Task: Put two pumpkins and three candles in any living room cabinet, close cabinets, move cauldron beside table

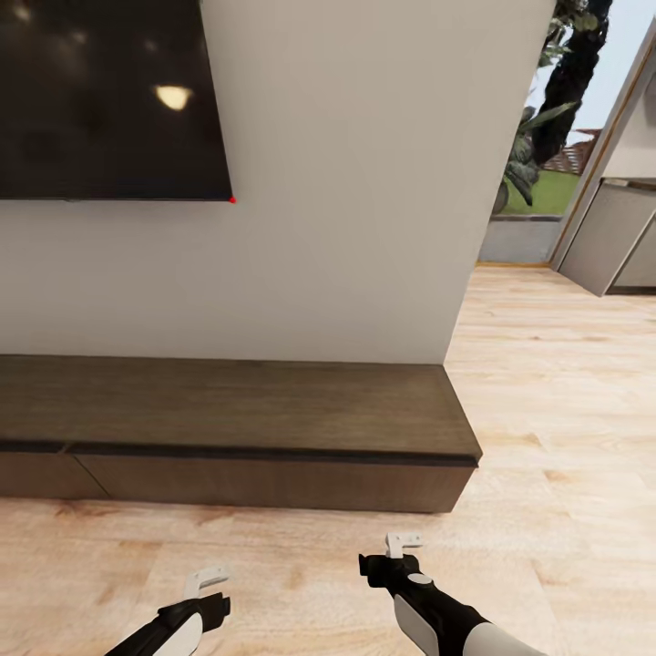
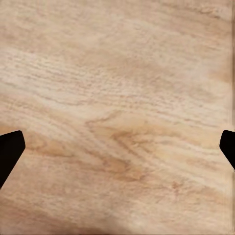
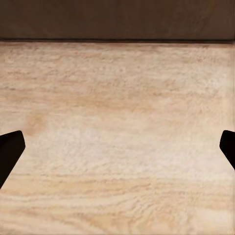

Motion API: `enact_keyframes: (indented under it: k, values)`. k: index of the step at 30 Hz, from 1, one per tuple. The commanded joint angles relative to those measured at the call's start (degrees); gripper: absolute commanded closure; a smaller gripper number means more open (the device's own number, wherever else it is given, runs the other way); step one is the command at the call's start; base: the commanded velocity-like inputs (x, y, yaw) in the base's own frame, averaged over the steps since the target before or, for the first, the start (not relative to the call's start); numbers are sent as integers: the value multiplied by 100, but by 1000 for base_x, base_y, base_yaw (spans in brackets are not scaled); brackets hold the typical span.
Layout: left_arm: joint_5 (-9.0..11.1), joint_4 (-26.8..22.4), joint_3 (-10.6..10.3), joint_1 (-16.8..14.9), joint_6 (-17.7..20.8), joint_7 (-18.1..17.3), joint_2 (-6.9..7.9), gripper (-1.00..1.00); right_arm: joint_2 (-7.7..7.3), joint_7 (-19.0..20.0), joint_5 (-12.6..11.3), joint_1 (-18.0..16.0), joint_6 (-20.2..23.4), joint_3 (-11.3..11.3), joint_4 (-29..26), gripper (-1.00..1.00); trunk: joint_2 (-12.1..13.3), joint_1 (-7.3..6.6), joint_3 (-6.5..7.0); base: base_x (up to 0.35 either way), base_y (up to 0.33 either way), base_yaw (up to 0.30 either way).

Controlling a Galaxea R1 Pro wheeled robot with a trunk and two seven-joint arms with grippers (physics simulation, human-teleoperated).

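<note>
The cabinet (image 1: 237,410) is a long low dark brown unit against the white wall, and its drawer fronts sit flush and shut. Its front face also runs along the far edge of the right wrist view (image 3: 117,19). My left gripper (image 1: 208,577) hovers over the wooden floor just in front of the cabinet, open and holding nothing (image 2: 117,147). My right gripper (image 1: 403,544) hangs a little closer to the cabinet front, also open and empty (image 3: 117,147). The pumpkins, candles and cauldron are out of view.
A dark television (image 1: 100,91) hangs on the wall above the cabinet. The wall ends at the cabinet's right end. Beyond it, light wooden floor (image 1: 556,383) runs back to a window with plants (image 1: 547,118) and a grey unit (image 1: 610,237).
</note>
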Motion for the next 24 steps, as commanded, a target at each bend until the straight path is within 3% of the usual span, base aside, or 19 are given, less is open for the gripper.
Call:
enact_keyframes:
  k: [1, 7, 24]
  values:
    - [35, -15, -44, -5, 10, 46, 7, -100, -2, -34, -55, -5, -14, 48, -5, -100, 39, -23, 14, 0, 0, 0]
    - [28, -11, -36, -6, 3, 45, -67, -100, 1, -34, -55, -5, -14, 48, -7, -100, 280, -155, 121, 0, 0, 0]
    - [11, 59, -35, -4, 2, 48, -73, -100, 16, -34, -47, -5, -14, 57, -10, -100, 962, -529, 426, 0, 0, 0]
